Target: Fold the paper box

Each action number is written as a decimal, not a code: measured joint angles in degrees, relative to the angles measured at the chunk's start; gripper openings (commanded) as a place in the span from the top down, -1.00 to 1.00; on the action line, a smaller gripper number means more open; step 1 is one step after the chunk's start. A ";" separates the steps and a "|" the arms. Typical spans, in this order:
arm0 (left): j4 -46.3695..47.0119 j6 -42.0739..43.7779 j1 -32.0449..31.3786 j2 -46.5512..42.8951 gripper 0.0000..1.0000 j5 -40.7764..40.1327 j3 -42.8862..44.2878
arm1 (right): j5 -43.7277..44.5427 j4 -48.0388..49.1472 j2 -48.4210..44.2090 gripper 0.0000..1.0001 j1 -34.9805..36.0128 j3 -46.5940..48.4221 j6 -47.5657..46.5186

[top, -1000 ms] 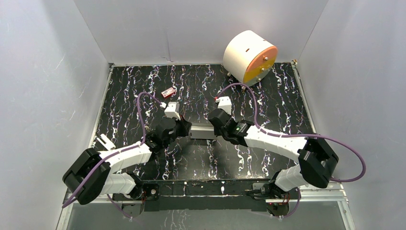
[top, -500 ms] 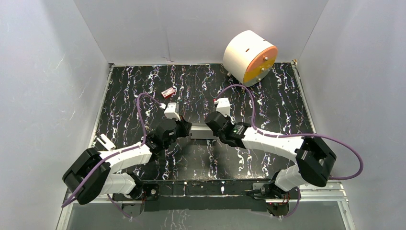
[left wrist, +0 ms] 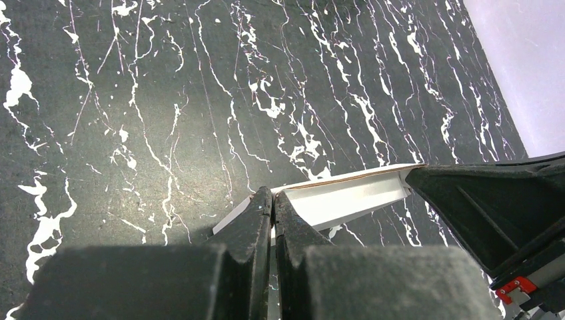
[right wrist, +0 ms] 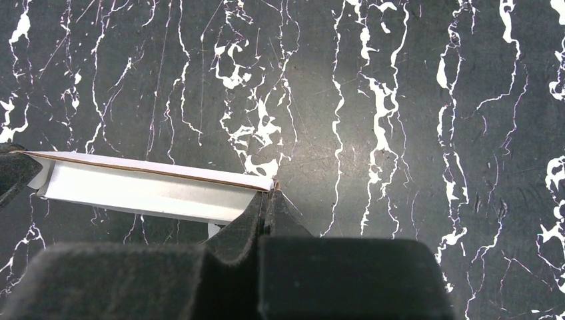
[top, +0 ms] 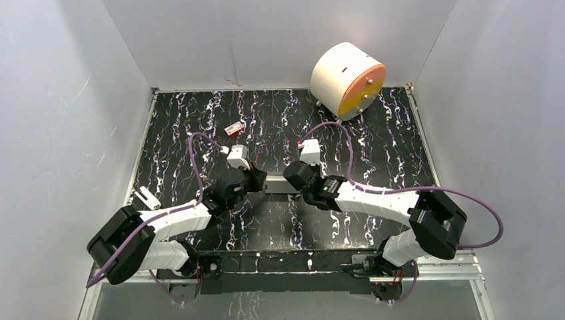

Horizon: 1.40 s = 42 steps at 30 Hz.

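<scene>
Since the earlier frame the right tool (top: 292, 179) has turned a little in place, so its fingertips are still as far from the left tool's, and about as much of the paper box (top: 276, 185) shows between them.

The paper box is thin white cardboard with a smooth, matte face and a brown line along its cut edge. From the wrist views it reads as a long, narrow strip with one panel folded along its length, so it forms a shallow angled trough rather than a flat sheet. It sits near the middle of the surface (top: 373, 147), spanning the gap between the two tools. That surface is black with white, marble-like veins, slightly scuffed.

The left tool's black fingers are pressed together on one end of the paper box, with only the thin card between their tips. The right tool's fingers are likewise closed tight on the opposite end, pinching the upper edge at its corner. In the left wrist view the dark body of the right tool fills the lower right, just past the far end of the strip.

Well behind them, a big white cylinder (top: 346, 80) with an orange face rests at the back right corner. A tiny red item (top: 234, 129) lies behind the left tool, apart from it. Purple cables (top: 196, 153) loop over both arms. Plain grey walls (top: 60, 133) close in the sides and back.
</scene>
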 measured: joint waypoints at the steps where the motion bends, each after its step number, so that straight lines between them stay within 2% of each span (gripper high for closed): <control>1: 0.00 -0.17 -0.02 0.00 1.00 -0.04 0.00 | 0.22 0.04 0.04 1.00 0.09 0.00 -0.02; 9: 1.05 -0.24 -1.05 0.68 1.00 -2.19 -0.20 | 2.51 2.36 0.26 1.00 1.05 -1.31 -0.13; 29: 15.74 0.46 -5.09 2.40 1.00 -7.74 -7.45 | 5.09 22.43 -1.99 1.00 2.05 -12.11 -3.15; 42: 18.84 -6.40 -9.64 8.24 1.00 -19.08 -6.05 | 5.73 27.89 -1.20 1.00 2.08 -13.99 -4.74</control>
